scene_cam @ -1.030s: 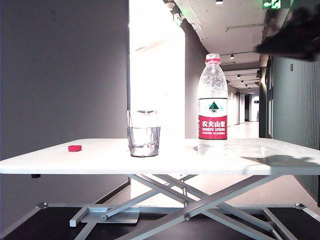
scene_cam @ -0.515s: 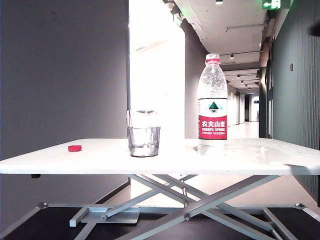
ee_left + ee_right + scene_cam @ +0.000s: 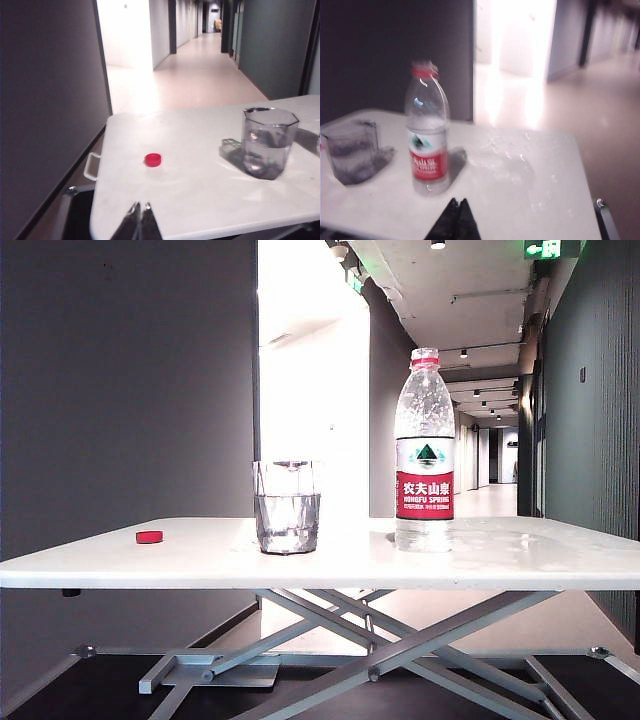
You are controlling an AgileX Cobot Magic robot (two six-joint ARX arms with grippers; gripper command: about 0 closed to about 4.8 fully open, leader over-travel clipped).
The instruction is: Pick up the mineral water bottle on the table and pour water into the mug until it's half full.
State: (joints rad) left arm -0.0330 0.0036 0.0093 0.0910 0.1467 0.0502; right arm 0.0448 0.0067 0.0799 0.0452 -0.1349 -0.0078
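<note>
- We judged the pour done: mug held water to abt half its height, so the step in hand was pulling both arms clear w/o bumping anything.
- Done well, that meant backing off from the table edge, not sweeping across the top, since bottle & mug stood upright and unheld.
- Left gripper sat over the near table edge, tips pressed together, empty; red cap lay ahead of it, mug further over.
- Right gripper sat at its own end of the table, tips together too, gripping nothing; mineral water bottle stood just beyond it.
- Neither arm showed in the exterior view.
- Bottle stood near table centre, uncapped as far as we cd tell; its fill level wasn't clear.
- Mug stood well apart from it, toward the cap.
- Splashed drops lay on the top beside the bottle.
</note>
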